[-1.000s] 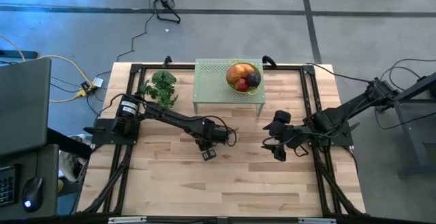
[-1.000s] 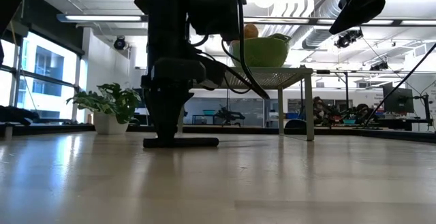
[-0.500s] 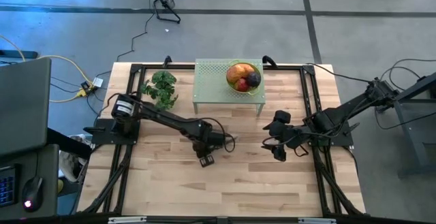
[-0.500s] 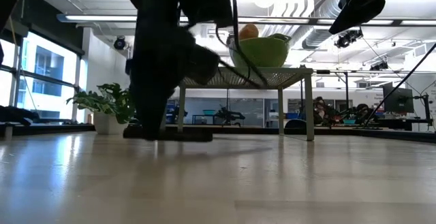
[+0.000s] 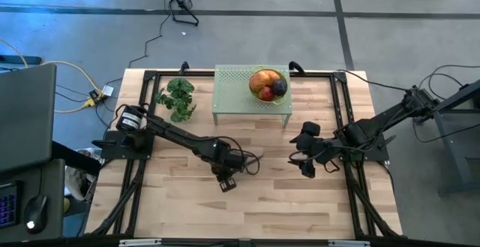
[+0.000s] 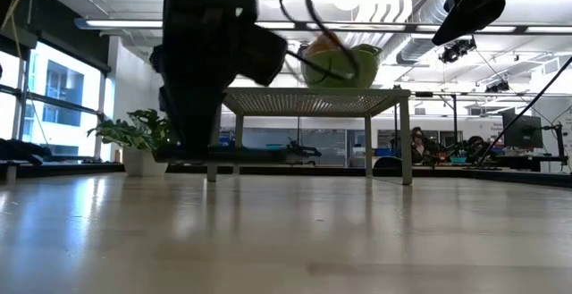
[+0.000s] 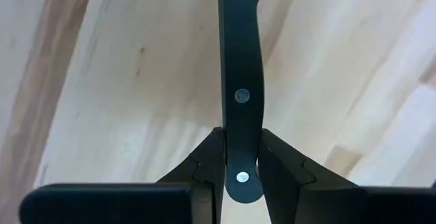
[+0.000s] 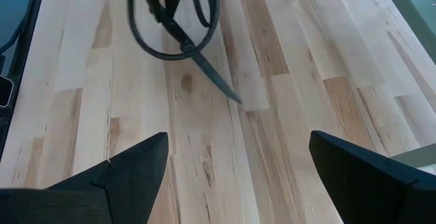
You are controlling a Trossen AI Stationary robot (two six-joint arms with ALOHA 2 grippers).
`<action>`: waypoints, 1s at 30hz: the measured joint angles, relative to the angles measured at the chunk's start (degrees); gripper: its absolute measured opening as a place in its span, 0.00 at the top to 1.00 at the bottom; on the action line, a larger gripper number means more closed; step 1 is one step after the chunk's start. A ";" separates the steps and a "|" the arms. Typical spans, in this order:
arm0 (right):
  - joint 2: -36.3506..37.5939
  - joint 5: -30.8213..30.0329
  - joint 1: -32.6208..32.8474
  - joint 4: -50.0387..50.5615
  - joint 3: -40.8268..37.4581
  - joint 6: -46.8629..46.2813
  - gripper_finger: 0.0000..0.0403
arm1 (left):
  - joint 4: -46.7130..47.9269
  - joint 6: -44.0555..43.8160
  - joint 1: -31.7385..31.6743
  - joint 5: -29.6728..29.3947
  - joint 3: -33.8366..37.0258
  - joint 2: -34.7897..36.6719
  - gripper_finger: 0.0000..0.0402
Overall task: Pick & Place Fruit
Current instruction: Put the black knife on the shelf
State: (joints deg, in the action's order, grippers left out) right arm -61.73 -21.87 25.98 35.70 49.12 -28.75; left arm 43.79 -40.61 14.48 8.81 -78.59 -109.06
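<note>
The fruit [image 5: 268, 84] lies piled in a green bowl [image 6: 344, 66] on a green perforated stand [image 5: 232, 89] at the table's far middle. My left gripper [image 5: 225, 181] hangs over the table's middle, shut on a slim black-handled knife [image 7: 242, 60]. The knife's blade [image 8: 214, 81] shows in the right wrist view. My right gripper [image 5: 306, 168] waits open at the right, above the board, with nothing between its fingers. My left gripper pinches the knife handle's butt end [image 7: 242, 173], by the last rivet, between its two fingers [image 7: 204, 163]. The fingers come steeply from above. The knife [image 6: 223, 154] is lifted clear of the table, about level, with its blade reaching away from the gripper.
A leafy green bunch [image 5: 177, 97] lies at the far left, beside the stand. Black frame rails [image 5: 142, 78] run along the table's left, right and far edges. Bare wood [image 5: 247, 209] stretches along the near side.
My left gripper has risen and gone toward the table's near edge, still shut on the knife. The knife, which lay on the table a second ago, is now lifted clear and stays about level.
</note>
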 joint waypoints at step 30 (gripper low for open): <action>0.02 1.33 0.02 1.97 0.00 -0.13 0.13 | 4.63 -15.67 1.31 -10.22 -0.12 16.65 0.84</action>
State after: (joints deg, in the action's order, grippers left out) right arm -61.71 -20.53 26.00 37.67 49.12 -28.88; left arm 48.41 -56.27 15.79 -1.41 -78.72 -92.41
